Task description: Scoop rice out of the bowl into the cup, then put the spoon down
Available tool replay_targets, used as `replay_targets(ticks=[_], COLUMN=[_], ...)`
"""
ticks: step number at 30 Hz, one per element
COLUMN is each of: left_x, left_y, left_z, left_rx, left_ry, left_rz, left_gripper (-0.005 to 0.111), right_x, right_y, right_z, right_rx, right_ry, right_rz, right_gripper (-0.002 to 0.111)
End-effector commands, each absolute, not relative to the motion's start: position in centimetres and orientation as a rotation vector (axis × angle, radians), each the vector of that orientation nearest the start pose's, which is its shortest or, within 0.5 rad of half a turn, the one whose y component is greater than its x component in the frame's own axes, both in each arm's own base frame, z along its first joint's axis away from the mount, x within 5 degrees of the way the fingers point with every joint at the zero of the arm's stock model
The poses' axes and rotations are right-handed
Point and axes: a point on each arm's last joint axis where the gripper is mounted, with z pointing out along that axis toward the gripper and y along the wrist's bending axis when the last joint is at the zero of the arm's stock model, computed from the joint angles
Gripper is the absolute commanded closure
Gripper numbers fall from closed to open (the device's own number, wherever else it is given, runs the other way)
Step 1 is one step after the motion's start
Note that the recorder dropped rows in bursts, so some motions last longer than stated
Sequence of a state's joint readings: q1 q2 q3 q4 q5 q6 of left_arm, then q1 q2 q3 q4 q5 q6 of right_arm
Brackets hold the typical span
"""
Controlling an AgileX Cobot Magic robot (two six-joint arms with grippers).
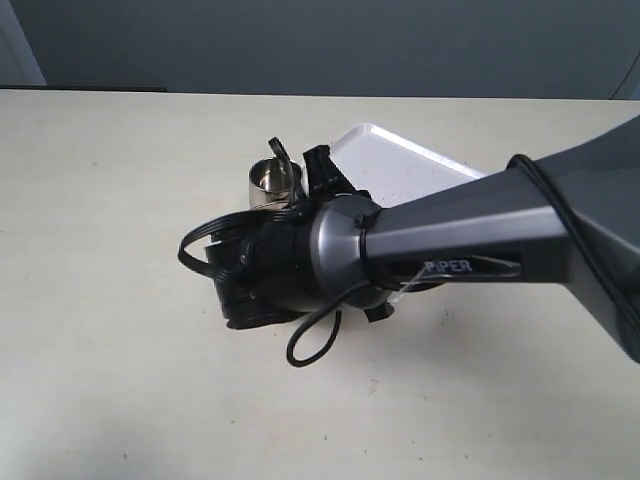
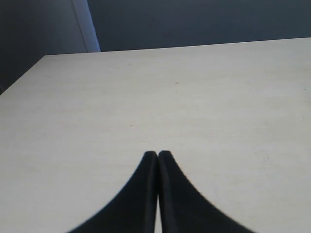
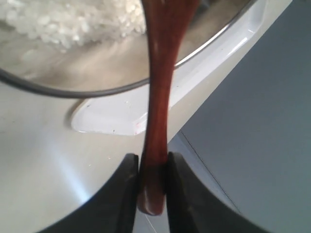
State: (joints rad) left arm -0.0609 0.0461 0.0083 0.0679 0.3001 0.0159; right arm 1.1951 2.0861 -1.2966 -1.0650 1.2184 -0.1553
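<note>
Jaws on the right gripper squeezed the dark red-brown wooden spoon, scooping, it seemed, in the round shiny steel bowl. Next it needed a level lift.

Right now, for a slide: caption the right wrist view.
Right gripper clamps the spoon handle, which extends over the bowl of rice.

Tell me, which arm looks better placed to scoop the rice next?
Right. The right gripper is shut on the spoon, which reaches over the bowl where rice lies. The left gripper is shut on nothing above the table, with none of these in its view.
</note>
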Motion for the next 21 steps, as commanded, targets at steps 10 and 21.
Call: replay_targets(ticks=[10, 21], left_x=[5.76, 5.76], left_y=[-0.19, -0.19], left_z=[18.47, 18.47], left_rx=[0.111, 0.111], left_ry=[1.813, 1.813], left_rz=[0.026, 0.026], left_gripper=[0.106, 0.106], right_x=[21.13, 21.52], right_y=[31.04, 30.98], right_z=[15.74, 16.25], right_rx=[-2.187, -2.182], right_ry=[1.68, 1.773], right_rz=[-1.25, -1.17], right_gripper=[0.109, 0.109])
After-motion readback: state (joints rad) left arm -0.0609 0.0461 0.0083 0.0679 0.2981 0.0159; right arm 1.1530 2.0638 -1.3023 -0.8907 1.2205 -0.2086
